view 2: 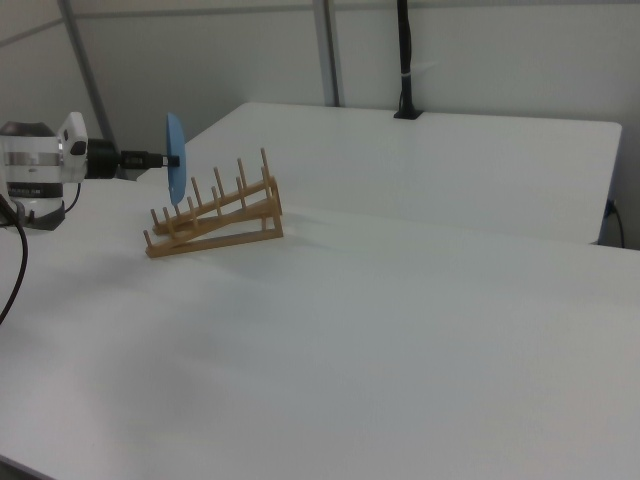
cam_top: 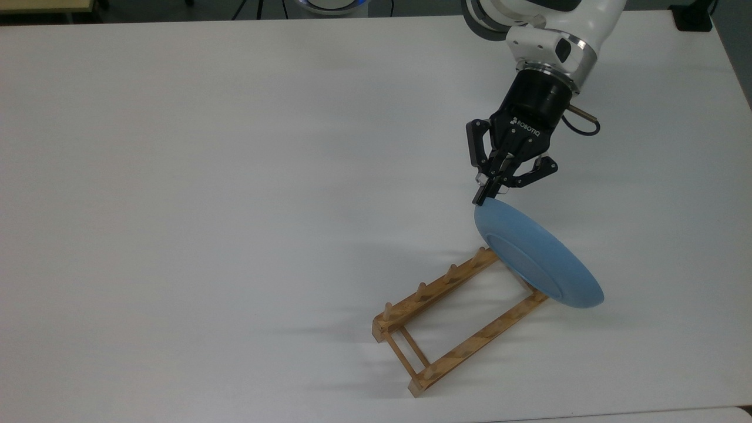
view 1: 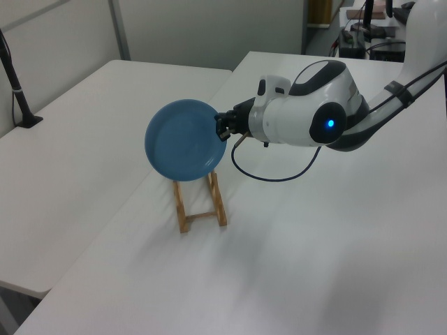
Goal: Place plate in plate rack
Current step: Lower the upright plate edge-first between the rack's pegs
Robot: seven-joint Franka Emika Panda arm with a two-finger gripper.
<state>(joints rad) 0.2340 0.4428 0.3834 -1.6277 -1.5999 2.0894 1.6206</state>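
White surface (cam_top: 235,176) carries the plate rack (cam_top: 458,320), and I take the rack as my landmark. I hold the plate (cam_top: 537,255) on edge in the gripper (cam_top: 490,191), whose jaws are pinched narrow on its rim. In the top view the plate hangs over the rack's end nearest the arm, its lower edge close to the last pegs; I cannot tell whether it touches them. In the right view the plate (view 2: 176,158) stands nearly upright, just above the rack's (view 2: 215,215) low end. Relative to the jaws, the plate extends down and away toward the rack. I judge that the coming move depends on keeping the disc square across the two rails, so it drops between neighbouring pegs.
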